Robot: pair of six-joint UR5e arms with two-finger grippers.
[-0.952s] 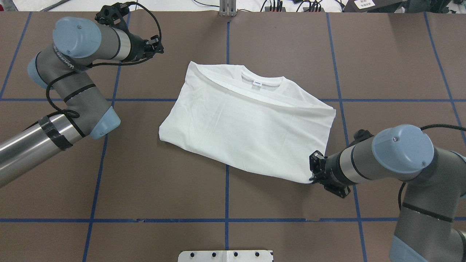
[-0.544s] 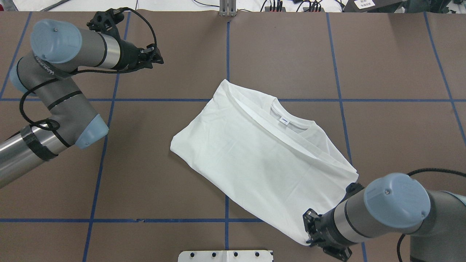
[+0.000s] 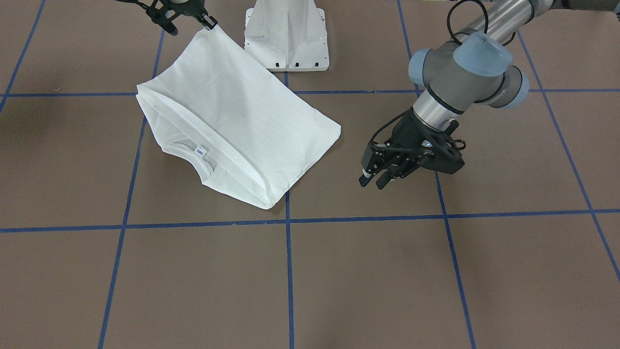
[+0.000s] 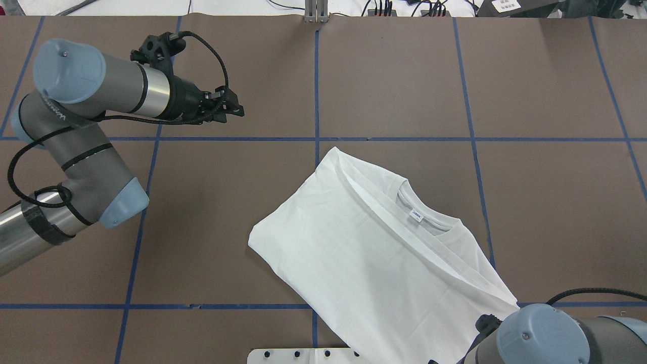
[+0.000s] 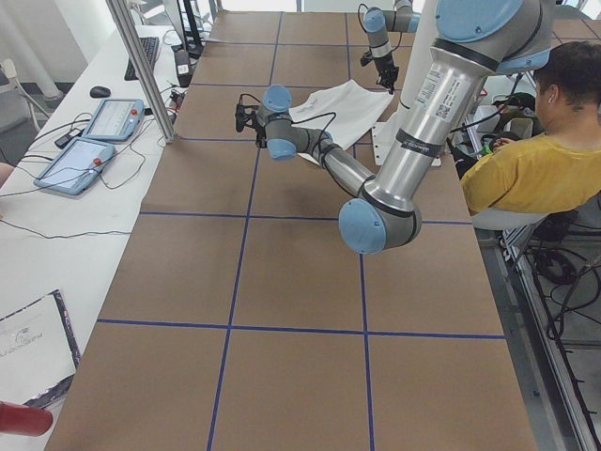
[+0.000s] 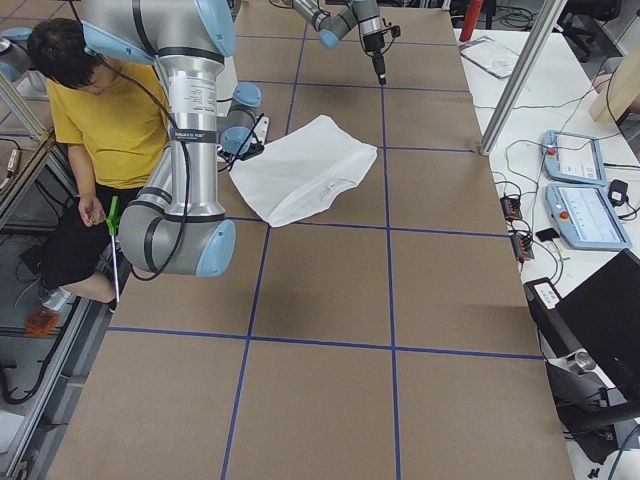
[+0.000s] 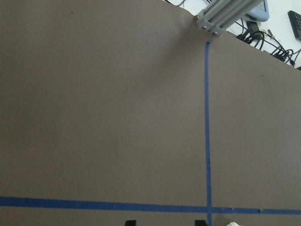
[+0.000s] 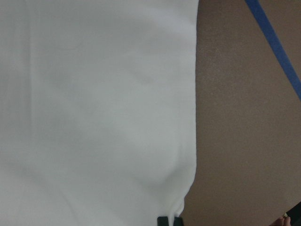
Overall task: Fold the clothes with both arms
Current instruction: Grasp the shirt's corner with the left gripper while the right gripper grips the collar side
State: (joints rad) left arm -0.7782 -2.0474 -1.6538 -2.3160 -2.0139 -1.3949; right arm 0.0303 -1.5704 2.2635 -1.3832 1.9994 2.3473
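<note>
The white T-shirt (image 4: pixel 369 263) lies folded and skewed on the brown table, collar and neck label (image 4: pixel 416 216) facing up; its printed text is hidden. In the front-facing view the right gripper (image 3: pixel 211 24) is shut on a corner of the shirt (image 3: pixel 232 111), next to the white pedestal. The right wrist view shows the cloth (image 8: pixel 94 108) with the fingertips close together at its edge. In the overhead view only the right arm's wrist (image 4: pixel 541 336) shows. The left gripper (image 4: pixel 237 108) is open and empty over bare table, well apart from the shirt; it also shows in the front-facing view (image 3: pixel 373 183).
The white pedestal base (image 3: pixel 286 34) stands at the robot's edge, beside the held corner. An aluminium post (image 4: pixel 316 10) stands at the far edge. A seated operator in yellow (image 6: pixel 110 110) is beside the robot. Blue tape lines cross the brown table (image 4: pixel 505 101).
The right gripper has dragged the shirt toward the robot's edge, turning it to a steeper slant. The left gripper has moved a little toward the table's middle, still empty.
</note>
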